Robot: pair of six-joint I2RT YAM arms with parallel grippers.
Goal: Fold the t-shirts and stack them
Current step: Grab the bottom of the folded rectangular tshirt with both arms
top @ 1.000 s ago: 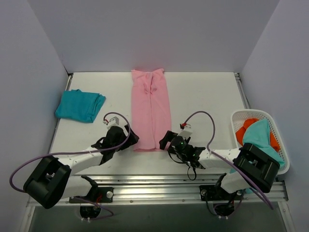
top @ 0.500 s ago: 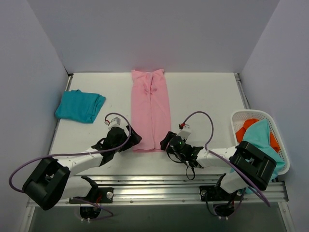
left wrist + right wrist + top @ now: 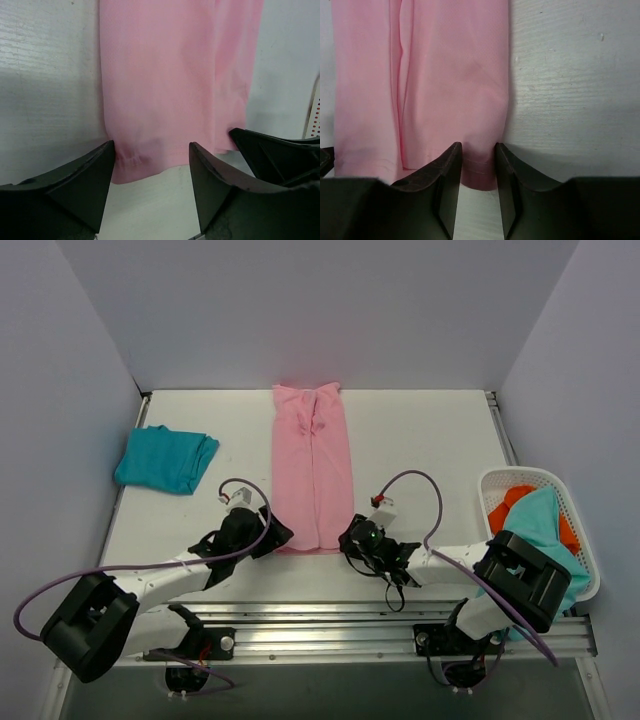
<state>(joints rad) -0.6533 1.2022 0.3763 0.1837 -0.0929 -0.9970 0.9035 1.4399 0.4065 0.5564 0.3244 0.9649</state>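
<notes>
The pink t-shirt (image 3: 313, 470) lay folded into a long narrow strip down the middle of the table (image 3: 420, 440), running from the 12 o'clock edge toward 6 o'clock, with its hem at the near end. The left gripper (image 3: 272, 533) sat at the hem's 7 o'clock corner. In its wrist view the fingers (image 3: 85, 175) stood wide apart, straddling that corner with cloth lying in the gap and neither pad pressed to it. The right gripper (image 3: 347, 535) sat at the hem's 5 o'clock corner. Its fingers (image 3: 447, 175) were drawn narrow, with the stitched hem edge in the slim gap between them — whether they actually pinched the fabric could not be told. A teal-blue t-shirt (image 3: 166, 459), folded into a compact rectangle, rested at about 9 o'clock on the table, well apart from the pink one. At roughly 4 o'clock, against the table's right edge, stood a white lattice basket (image 3: 520, 478) holding an orange cloth (image 3: 510, 508) and a light teal cloth (image 3: 545, 520) draped over it.
</notes>
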